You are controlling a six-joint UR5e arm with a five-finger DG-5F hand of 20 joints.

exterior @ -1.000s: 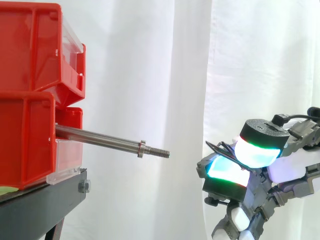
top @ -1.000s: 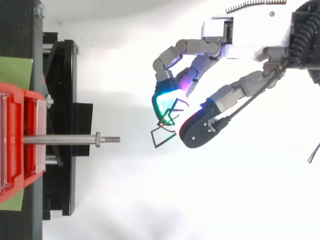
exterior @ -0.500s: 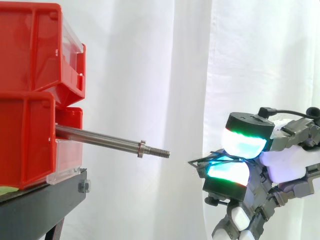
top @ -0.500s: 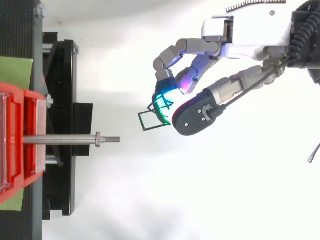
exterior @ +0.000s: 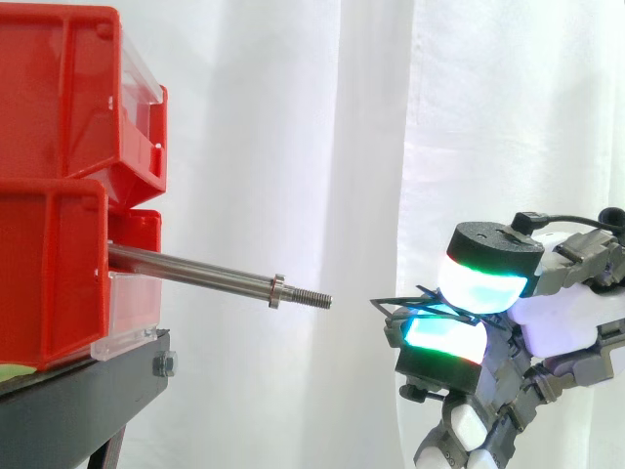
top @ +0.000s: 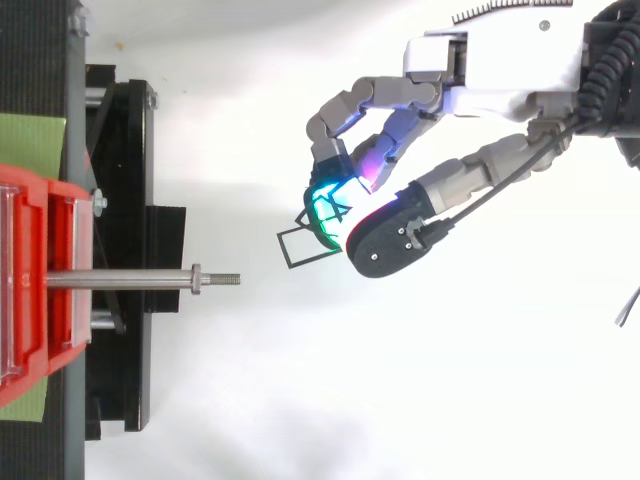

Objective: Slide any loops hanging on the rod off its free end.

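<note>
Side view: the hand [exterior: 508, 293] is seen low at the right, level with the rod's tip and well apart from it.
Hand state: its fingers are curled, and a thin black wire loop [exterior: 386, 300] is pinched between two glowing fingertips [exterior: 480, 285] (cyan edged with green), one stacked above the other.
Loop: it is held in the air off the rod, jutting leftward from the pads toward the rod's free end without touching it.
Top view, loop: a square outline of wire [top: 284, 253] is seen sticking out of the hand [top: 395, 240], lying just beyond the threaded tip and a little to one side of the rod's line; more wire is crossed over the lit pad, though how many loops are gripped cannot be told.
Rod [exterior: 190, 270]: a steel bar is fixed among the red bins [exterior: 54, 205], slanting slightly downward to a collar [exterior: 276, 290] and a short threaded end [exterior: 311, 298].
Support: the bins are carried on a black stand [exterior: 83, 401].
Backdrop: a white curtain [exterior: 293, 127] is hung behind everything.
</note>
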